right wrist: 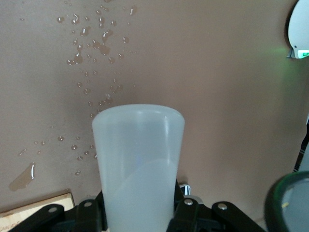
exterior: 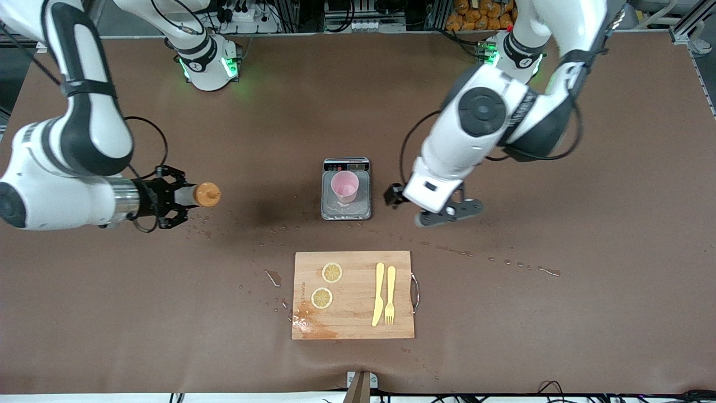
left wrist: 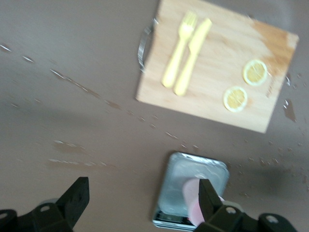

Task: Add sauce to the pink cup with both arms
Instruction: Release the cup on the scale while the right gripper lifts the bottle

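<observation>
Beside the pink cup (exterior: 345,186), left claw (exterior: 447,212) gapes; right claw (exterior: 170,197) clenches sauce (exterior: 198,195).

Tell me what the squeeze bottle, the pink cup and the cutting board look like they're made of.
Squeeze bottle: likely soft plastic, translucent milky walls with a matte look; orange cap opaque.
Pink cup: probably plastic, an even pale pink, smooth.
Cutting board: wood, visible grain and strips, with a metal-looking handle.
</observation>
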